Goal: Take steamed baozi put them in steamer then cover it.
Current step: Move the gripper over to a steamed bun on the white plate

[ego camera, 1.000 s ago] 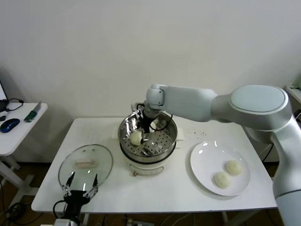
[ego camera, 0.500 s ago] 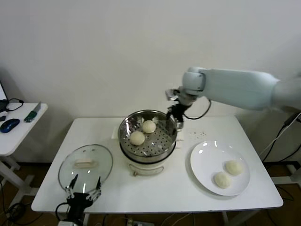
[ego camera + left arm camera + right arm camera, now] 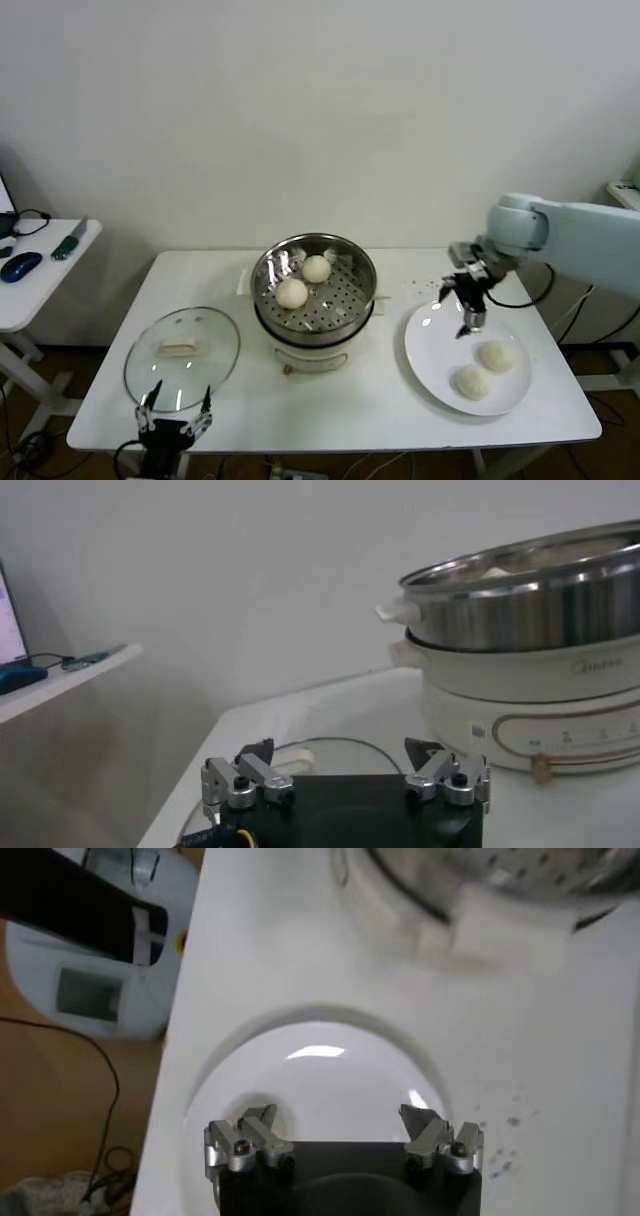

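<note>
Head view: white, smooth worktop (image 3: pixel 350 405). At centre, the steamer (image 3: pixel 314 296), a round shiny steel basket with perforated floor on a cream pot base. Inside, two steamed baozi, smooth cream-white domes: one at 9 o'clock (image 3: pixel 292 293), one at 12 o'clock (image 3: pixel 317 268). At the steamer's 3 o'clock, a flat glossy white plate (image 3: pixel 430 345) carrying two more buns (image 3: pixel 496 356) and (image 3: pixel 472 381) on its near right part. At 8 o'clock from the steamer, the cover (image 3: pixel 182 357), clear glass with metal rim and whitish bar handle, flat on the worktop. Right pincer (image 3: pixel 469 312) hovering over the plate's far left edge, fingers spread, empty; half a second ago beside the steamer's right rim, a second ago down inside the basket with only one bun showing there. Left pincer (image 3: pixel 173 415) low at the near worktop edge, just below the cover, spread wide, empty.

Left wrist view: left pincer (image 3: pixel 345 770) open, black body, metal fingers with black tips; the steamer (image 3: pixel 530 660) beyond, brushed steel over cream base.

Right wrist view: right pincer (image 3: pixel 343 1136) open above the glossy plate (image 3: pixel 320 1073); steamer handle (image 3: pixel 510 933) blurred beyond.
</note>
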Robot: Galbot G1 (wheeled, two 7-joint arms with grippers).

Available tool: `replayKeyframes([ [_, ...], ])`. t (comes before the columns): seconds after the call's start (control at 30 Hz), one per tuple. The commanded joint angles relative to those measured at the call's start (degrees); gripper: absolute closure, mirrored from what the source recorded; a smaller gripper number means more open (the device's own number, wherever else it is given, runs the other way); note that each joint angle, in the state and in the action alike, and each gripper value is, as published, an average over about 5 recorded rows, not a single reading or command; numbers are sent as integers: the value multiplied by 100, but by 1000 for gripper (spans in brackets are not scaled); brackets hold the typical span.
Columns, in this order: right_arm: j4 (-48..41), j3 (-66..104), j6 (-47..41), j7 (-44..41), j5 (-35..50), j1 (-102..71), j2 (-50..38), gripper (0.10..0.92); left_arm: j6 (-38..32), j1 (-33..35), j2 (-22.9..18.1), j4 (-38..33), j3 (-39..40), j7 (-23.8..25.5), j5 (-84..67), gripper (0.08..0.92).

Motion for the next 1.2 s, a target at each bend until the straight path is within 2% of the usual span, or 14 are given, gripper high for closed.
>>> replayKeyframes([
  [0.03, 318, 721, 51, 27, -1091, -1538, -1220, 203, 17, 101, -33, 59, 22, 4, 105, 177],
  [0.4, -265, 1493, 88, 213, -1433, -2607, -831, 203, 17, 79, -56, 109, 38, 16, 215, 177],
  [1.0, -939, 1551, 159, 216, -1433, -2743, -122, 203, -22, 54, -47, 225, 24, -2, 254, 177],
  [1.1, -923, 1500, 163, 194, -1398, -2704, -101, 223, -20, 59, -36, 222, 32, -1, 252, 177],
  [1.2, -885, 1458, 162, 187, -1354, -2641, -115, 277, -17, 57, -13, 214, 27, -1, 247, 177],
])
